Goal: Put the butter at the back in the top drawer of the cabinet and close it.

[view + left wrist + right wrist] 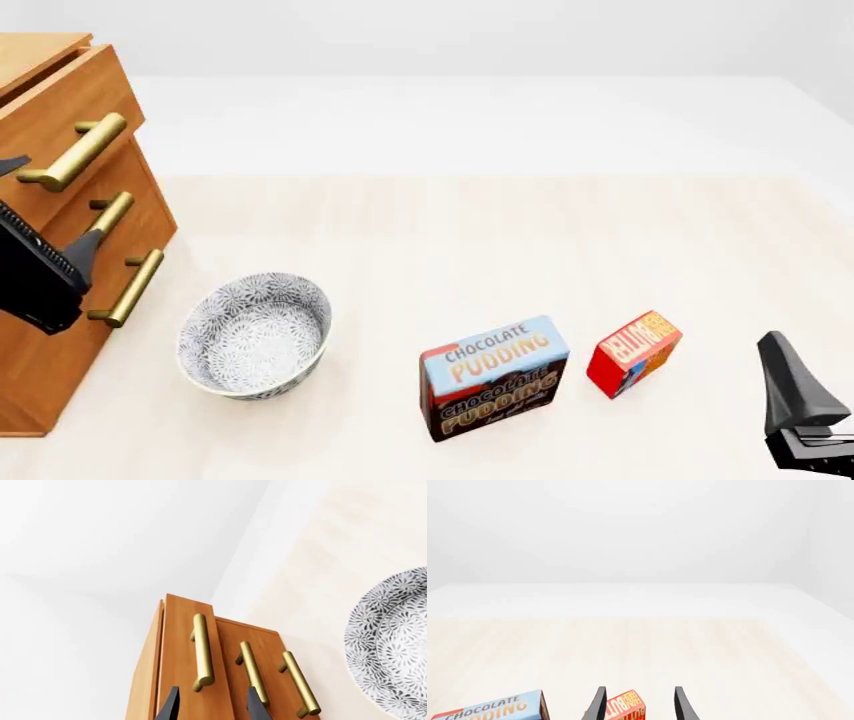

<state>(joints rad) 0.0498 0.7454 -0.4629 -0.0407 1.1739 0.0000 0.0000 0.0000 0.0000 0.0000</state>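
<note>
Matte black throughout, the left gripper (40, 262) and right gripper (801, 410) show tapering, pointed fingers on blocky dark bodies.

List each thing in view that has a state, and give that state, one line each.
top drawer: pulled partly out
left gripper: open, at the drawer handles
right gripper: open, empty
butter: on the table, upright
pudding box: upright
bowl: upright, empty

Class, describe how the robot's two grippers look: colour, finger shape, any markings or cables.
Both are black. The left gripper and right gripper each show two thin, flat, tapering fingers. The left's body looks ribbed in the front view. No markings or cables visible.
</note>
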